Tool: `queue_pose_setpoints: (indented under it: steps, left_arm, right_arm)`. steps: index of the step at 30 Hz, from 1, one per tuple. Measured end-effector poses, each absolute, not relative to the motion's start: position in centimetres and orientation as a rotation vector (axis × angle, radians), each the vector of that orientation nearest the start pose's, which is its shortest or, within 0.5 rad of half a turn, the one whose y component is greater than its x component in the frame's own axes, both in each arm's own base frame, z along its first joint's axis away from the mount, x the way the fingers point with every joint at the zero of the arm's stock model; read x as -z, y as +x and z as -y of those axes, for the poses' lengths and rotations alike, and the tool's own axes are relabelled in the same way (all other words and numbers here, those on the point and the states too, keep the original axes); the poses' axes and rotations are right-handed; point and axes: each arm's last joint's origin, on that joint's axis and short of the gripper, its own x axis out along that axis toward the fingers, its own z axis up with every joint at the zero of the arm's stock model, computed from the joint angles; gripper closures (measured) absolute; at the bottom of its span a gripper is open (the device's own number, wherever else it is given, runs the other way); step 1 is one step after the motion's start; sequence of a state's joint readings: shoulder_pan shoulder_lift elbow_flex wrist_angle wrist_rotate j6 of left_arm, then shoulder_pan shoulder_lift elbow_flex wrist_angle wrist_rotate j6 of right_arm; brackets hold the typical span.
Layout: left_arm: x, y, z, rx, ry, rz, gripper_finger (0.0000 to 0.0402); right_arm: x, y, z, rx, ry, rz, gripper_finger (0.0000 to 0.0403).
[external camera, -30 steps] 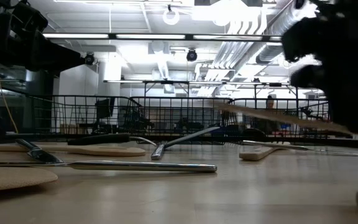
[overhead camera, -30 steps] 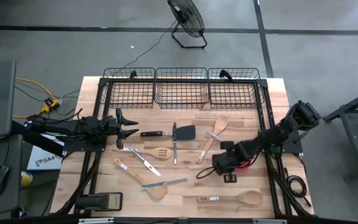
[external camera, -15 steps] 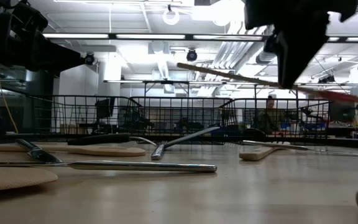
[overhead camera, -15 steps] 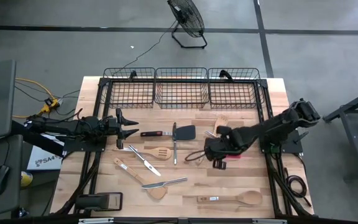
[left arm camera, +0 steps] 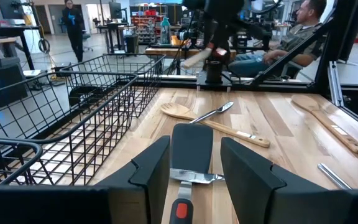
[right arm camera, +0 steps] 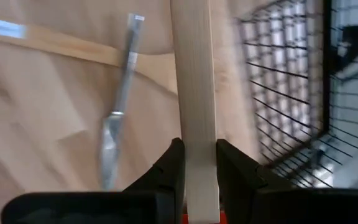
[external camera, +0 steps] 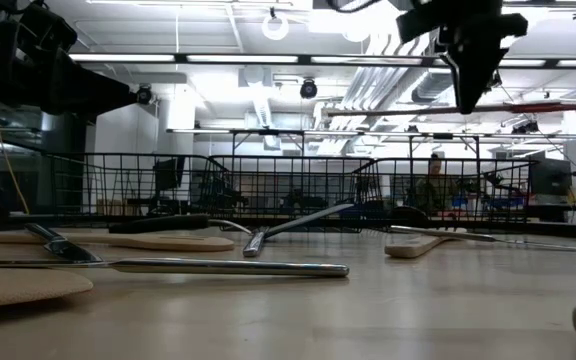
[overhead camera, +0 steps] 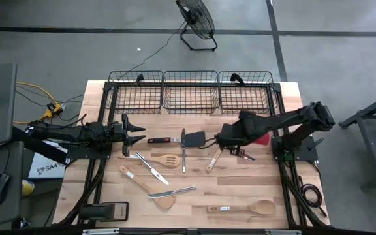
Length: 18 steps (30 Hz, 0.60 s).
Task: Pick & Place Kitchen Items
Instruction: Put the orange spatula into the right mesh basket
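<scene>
Since a second ago, the right gripper (overhead camera: pixel 222 140) has swung from the desk's near right part up toward the middle, lifting the red-headed spatula (overhead camera: pixel 261 138) clear of the wood. Its fingers (right arm camera: pixel 169 168) are closed tight on the pale wooden handle (right arm camera: pixel 194 118); the red head sticks out behind the wrist, toward the desk's right edge. The left gripper (overhead camera: pixel 140 135) hangs at the desk's left side, its fingers (left arm camera: pixel 151 171) parted around nothing, with the black turner (left arm camera: pixel 191 149) lying just ahead of them.

On the desk (overhead camera: pixel 194 196) I count four wooden utensils: one slotted spatula (overhead camera: pixel 164 160), one flat spatula (overhead camera: pixel 144 183), one slotted spoon (overhead camera: pixel 213 162) partly under the right arm, and one long spoon (overhead camera: pixel 241 209) near the front edge. There are four silver knives (overhead camera: pixel 151 168), the second near the front (overhead camera: pixel 173 192) and the third beneath the right gripper (overhead camera: pixel 243 154). One black turner with a red-and-black handle lies mid-desk.

Three black wire baskets (overhead camera: pixel 190 93) line the far edge. A floor fan (overhead camera: pixel 196 19) stands on the grey floor beyond. People show in the workshop behind the desk, one standing (left arm camera: pixel 73 25) and one seated (left arm camera: pixel 291 31).
</scene>
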<state>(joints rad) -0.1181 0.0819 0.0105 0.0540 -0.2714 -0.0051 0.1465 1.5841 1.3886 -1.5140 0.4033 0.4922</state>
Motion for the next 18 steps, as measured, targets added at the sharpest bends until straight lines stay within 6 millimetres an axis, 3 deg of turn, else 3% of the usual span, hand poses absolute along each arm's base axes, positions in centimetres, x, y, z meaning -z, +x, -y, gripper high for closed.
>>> queue_pose_setpoints:
  steps: [11, 18]
  left_arm:
    - [-16.6, 10.1, 0.4, -0.153, -0.002, -0.016, 0.0261]
    - [-16.6, 10.1, 0.4, -0.153, -0.002, -0.017, 0.0261]
  right_arm:
    - [-29.1, 25.8, 2.1, 0.902, -0.273, -1.475, 0.0341]
    - [-29.2, 25.3, 5.5, 1.027, -0.255, -1.492, 0.0341]
